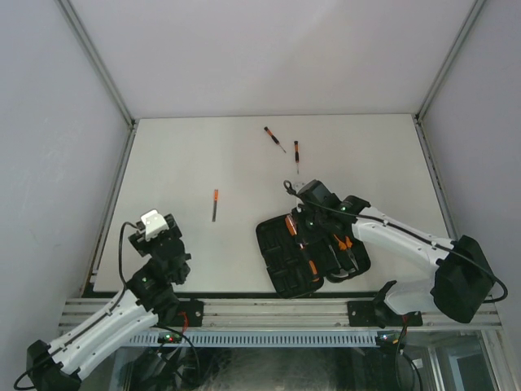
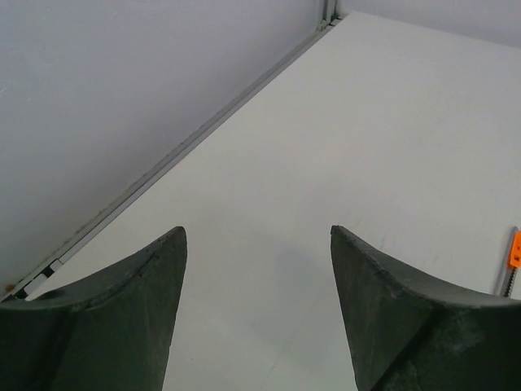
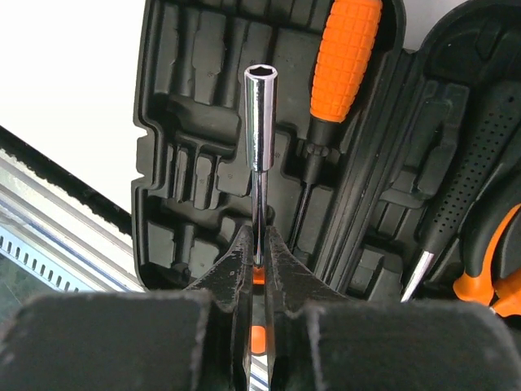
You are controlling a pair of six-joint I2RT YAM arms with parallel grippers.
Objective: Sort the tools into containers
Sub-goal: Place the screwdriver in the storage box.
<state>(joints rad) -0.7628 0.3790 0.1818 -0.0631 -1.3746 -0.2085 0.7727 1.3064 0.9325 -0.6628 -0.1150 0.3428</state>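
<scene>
The black tool case (image 1: 285, 261) lies open near the front edge, right of centre. My right gripper (image 1: 299, 221) hovers over it, shut on a thin driver (image 3: 260, 122) with a silver shaft, hex socket tip and orange handle. The shaft points over the moulded slots of the case (image 3: 195, 122). A thick orange-handled screwdriver (image 3: 346, 57) lies in a slot beside it, and orange-and-black pliers (image 3: 488, 281) lie in the other half. Two thin screwdrivers and a utility knife lie loose on the table: the knife at centre left (image 1: 215, 204) and the screwdrivers at the back (image 1: 274, 138) (image 1: 297, 153). My left gripper (image 2: 256, 236) is open and empty.
The left gripper (image 1: 156, 224) hovers at the front left, near the table's left rail (image 2: 187, 142); the centre-left utility knife shows at its right edge (image 2: 513, 257). White enclosure walls surround the table. A metal rail (image 1: 269, 314) runs along the front edge.
</scene>
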